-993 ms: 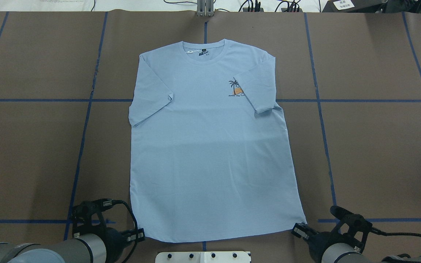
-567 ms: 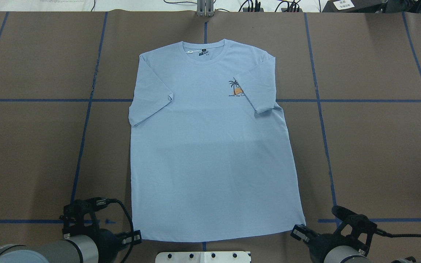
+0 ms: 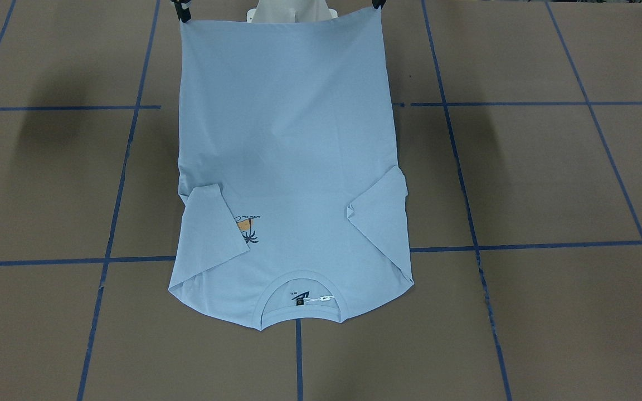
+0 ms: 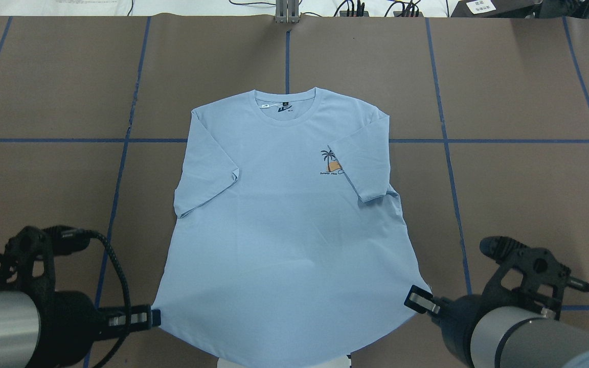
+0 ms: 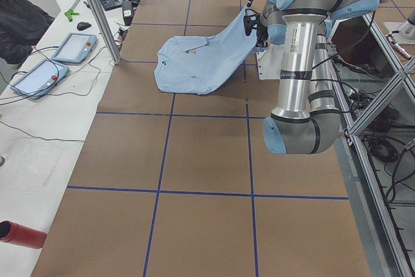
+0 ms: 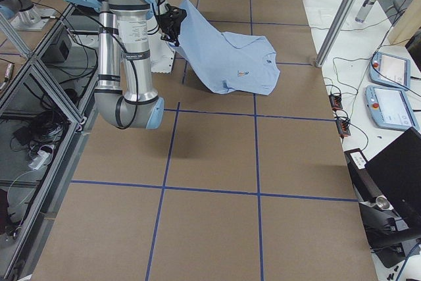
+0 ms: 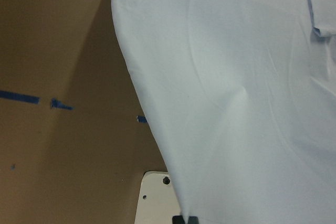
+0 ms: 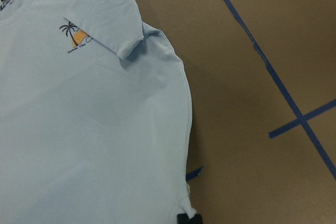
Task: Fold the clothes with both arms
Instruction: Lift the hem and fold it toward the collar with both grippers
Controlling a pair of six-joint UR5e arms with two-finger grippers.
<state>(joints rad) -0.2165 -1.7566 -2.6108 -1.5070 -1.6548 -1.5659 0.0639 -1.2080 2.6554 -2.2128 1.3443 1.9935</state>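
Observation:
The light blue T-shirt [image 4: 284, 220] lies face up on the brown table, collar [image 4: 285, 99] at the far end and both short sleeves folded inward; the right sleeve partly covers the palm print [image 4: 331, 162]. Its near hem hangs lifted off the table between both arms. My left gripper [image 4: 154, 317] is shut on the hem's left corner, and my right gripper [image 4: 420, 299] is shut on the right corner. In the front-facing view the shirt [image 3: 287, 145] stretches up to the two grippers at the top edge. Each wrist view shows cloth [image 7: 236, 103] [image 8: 89, 129] running into dark fingertips at the bottom edge.
The white pedestal plate [image 7: 155, 198] sits under the raised hem. Blue tape lines [image 4: 115, 204] grid the brown table cover. Beyond the far edge are cables and a metal post [image 4: 287, 10]. A side bench holds tablets [image 5: 74, 47], with a person [image 5: 19, 21] beside it.
Both grippers have risen with the hem corners in them. The hem left the table and the whole shirt slid toward the robot.

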